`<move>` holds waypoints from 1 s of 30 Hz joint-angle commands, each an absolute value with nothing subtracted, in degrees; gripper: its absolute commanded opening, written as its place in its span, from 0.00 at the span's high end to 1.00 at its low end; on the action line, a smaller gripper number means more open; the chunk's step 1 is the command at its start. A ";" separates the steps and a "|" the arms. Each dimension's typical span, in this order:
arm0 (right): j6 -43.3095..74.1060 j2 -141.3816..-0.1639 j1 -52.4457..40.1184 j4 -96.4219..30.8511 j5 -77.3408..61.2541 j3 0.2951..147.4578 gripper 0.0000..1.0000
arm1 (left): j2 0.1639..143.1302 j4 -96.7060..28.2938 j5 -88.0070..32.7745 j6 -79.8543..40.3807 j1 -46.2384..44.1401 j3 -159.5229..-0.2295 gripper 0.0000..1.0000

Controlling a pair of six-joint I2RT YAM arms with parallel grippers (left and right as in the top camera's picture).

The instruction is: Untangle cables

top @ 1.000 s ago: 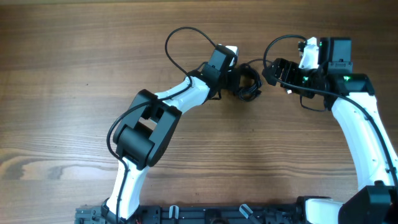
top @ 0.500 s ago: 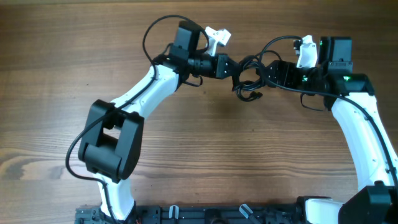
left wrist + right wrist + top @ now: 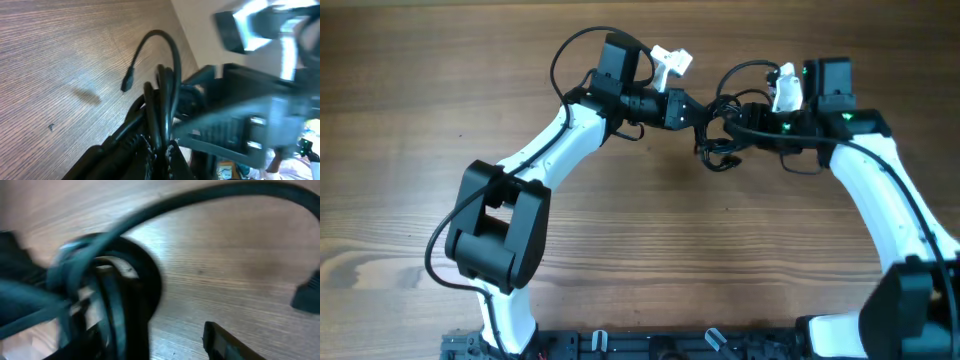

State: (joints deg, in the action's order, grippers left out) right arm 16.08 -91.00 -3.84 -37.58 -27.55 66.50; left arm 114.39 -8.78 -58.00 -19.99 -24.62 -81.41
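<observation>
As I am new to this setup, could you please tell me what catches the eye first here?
A small tangle of black cables sits between the two hands, upper middle of the overhead view. The left hand grips it; the right hand meets it opposite. One plug end sticks out free.

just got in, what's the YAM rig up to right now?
Both arms meet over the brown wooden table, working on a small tangle of thin black cables. The left tool is shut on several strands of it. The left wrist view shows them pinched there, with one small plug end sticking out free. The right tool is pushed up against the same bunch, but its view is too blurred to tell whether it grips. The cables are not yet separated.
</observation>
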 commanded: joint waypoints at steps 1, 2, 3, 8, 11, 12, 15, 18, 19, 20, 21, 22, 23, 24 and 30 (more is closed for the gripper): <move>19.73 -95.33 -3.92 -37.15 -24.40 66.81 0.56 | 113.45 -6.59 -61.56 -19.77 -24.25 -81.78 0.96; 20.18 -95.98 -3.90 -37.06 -24.38 66.81 0.66 | 113.45 -5.50 -62.57 -19.97 -24.01 -81.78 0.96; 21.96 -96.86 -3.90 -37.04 -23.66 66.78 0.80 | 113.43 -3.53 -64.47 -20.64 -23.35 -81.78 0.96; 24.62 -97.54 -3.90 -36.93 -20.43 66.78 0.96 | 112.09 5.15 -68.29 -29.63 -18.28 -81.78 0.96; 24.62 -97.54 -3.90 -36.99 -20.10 66.78 0.96 | 110.37 6.02 -68.99 -32.01 -14.70 -81.78 0.96; 24.62 -97.54 -3.90 -37.06 -20.08 66.78 0.96 | 109.93 6.04 -68.99 -32.01 -13.93 -81.78 0.96; 25.56 -97.54 -3.90 -37.54 -18.90 66.78 0.96 | 108.03 6.04 -68.95 -32.82 -9.13 -81.78 0.96; 25.28 -97.54 -3.90 -37.76 -18.72 66.78 0.96 | 106.87 5.74 -68.03 -34.76 -5.72 -81.78 0.96; 22.72 -97.54 -3.90 -37.39 -20.12 66.78 0.96 | 106.80 5.32 -67.44 -35.46 -5.02 -81.78 0.96; 18.20 -97.54 -3.90 -36.93 -23.11 66.78 0.96 | 106.80 4.75 -67.42 -35.40 -4.91 -81.78 0.96; 13.13 -97.51 -3.92 -36.84 -26.81 66.78 0.96 | 106.83 3.14 -66.85 -34.87 -5.30 -81.76 0.96; 9.63 -97.51 -3.92 -37.15 -29.69 66.78 0.96 | 106.83 0.58 -65.41 -32.99 -6.11 -81.76 0.96; 5.89 -97.51 -3.92 -37.74 -32.84 66.78 0.96 | 106.83 -1.21 -64.18 -31.14 -6.79 -81.76 0.96; 0.32 -97.49 -4.21 -39.42 -36.91 66.78 0.95 | 106.83 -4.56 -60.90 -28.38 -7.94 -81.76 0.96; 1.78 -95.18 -7.44 -42.41 -26.30 66.81 0.41 | 106.83 -12.36 -47.20 -25.78 -9.28 -81.76 0.96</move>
